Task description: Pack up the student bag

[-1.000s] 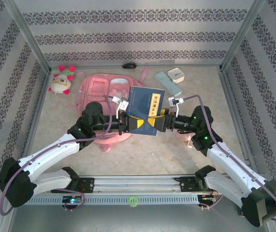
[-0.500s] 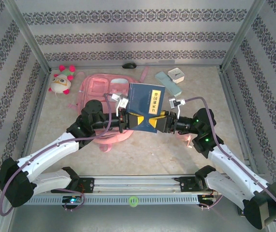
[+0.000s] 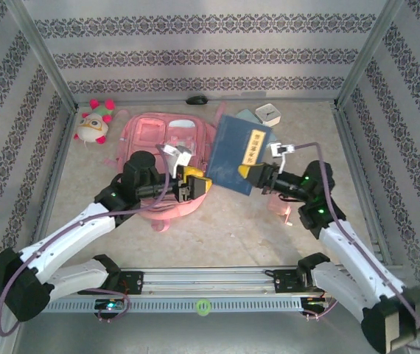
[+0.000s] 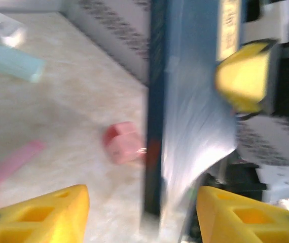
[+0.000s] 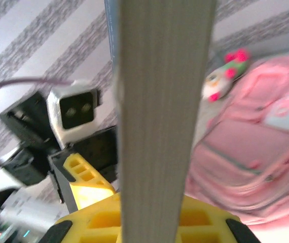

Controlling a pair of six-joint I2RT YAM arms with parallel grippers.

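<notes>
The student bag (image 3: 151, 136), a large pink backpack, lies flat at the middle-left of the table and also appears in the right wrist view (image 5: 258, 152). A blue book (image 3: 238, 150) hangs tilted in the air just right of the bag. My right gripper (image 3: 248, 171) is shut on its right edge, and the page edge (image 5: 159, 101) rises from between its yellow pads (image 5: 152, 220). My left gripper (image 3: 197, 186) stands open over the bag's near right corner, apart from the book. In the left wrist view its yellow fingers (image 4: 38, 212) flank the book's spine (image 4: 157, 101) without touching it.
A white-and-pink plush toy (image 3: 93, 122) sits at the back left. A black mouse (image 3: 196, 99) lies by the back wall. A pale blue case (image 3: 260, 122) and a white box (image 3: 270, 113) lie behind the book. A small pink block (image 4: 121, 143) rests on the table below it.
My left gripper opened, let go of the book and drew back left. My right gripper shut on the book and swung it up and to the right, off the bag.
</notes>
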